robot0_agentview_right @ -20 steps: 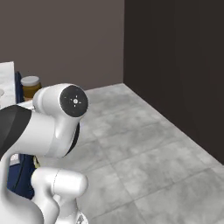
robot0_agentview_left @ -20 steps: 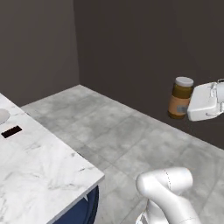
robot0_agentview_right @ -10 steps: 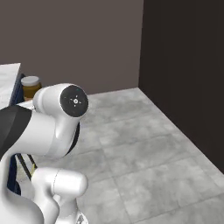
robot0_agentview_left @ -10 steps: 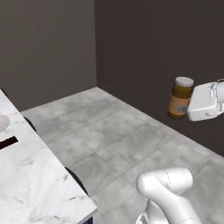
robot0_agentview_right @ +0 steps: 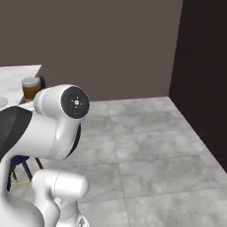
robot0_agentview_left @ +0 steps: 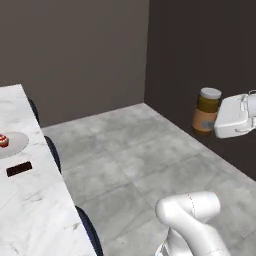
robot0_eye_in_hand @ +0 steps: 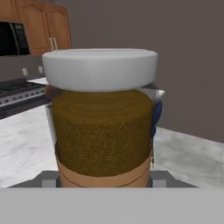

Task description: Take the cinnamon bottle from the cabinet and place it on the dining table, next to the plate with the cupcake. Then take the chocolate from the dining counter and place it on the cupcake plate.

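The cinnamon bottle [robot0_agentview_left: 205,111] is a jar of brown powder with a grey-white lid and a tan label. It hangs upright in the air at the right of the left base view, with my gripper [robot0_agentview_left: 214,119] shut on it from the right. The hand view has the bottle [robot0_eye_in_hand: 103,122] close up. In the right base view it [robot0_agentview_right: 30,88] peeks out behind my arm. On the marble dining table [robot0_agentview_left: 30,210] at the left lie the grey plate [robot0_agentview_left: 11,143] with the cupcake [robot0_agentview_left: 2,140] and, nearer, the dark chocolate [robot0_agentview_left: 19,169] bar.
Dark blue chairs [robot0_agentview_left: 53,151] stand along the table's right edge. Grey tiled floor [robot0_agentview_left: 135,160] lies between the table and the dark wall [robot0_agentview_left: 200,50]. Behind the bottle, the hand view has wooden cabinets [robot0_eye_in_hand: 41,22], a microwave [robot0_eye_in_hand: 12,39] and a stove [robot0_eye_in_hand: 22,92].
The whole picture has shifted in both base views, so the camera has moved. The plate and chocolate have come further into view. The bottle stays in my grip at the same spot.
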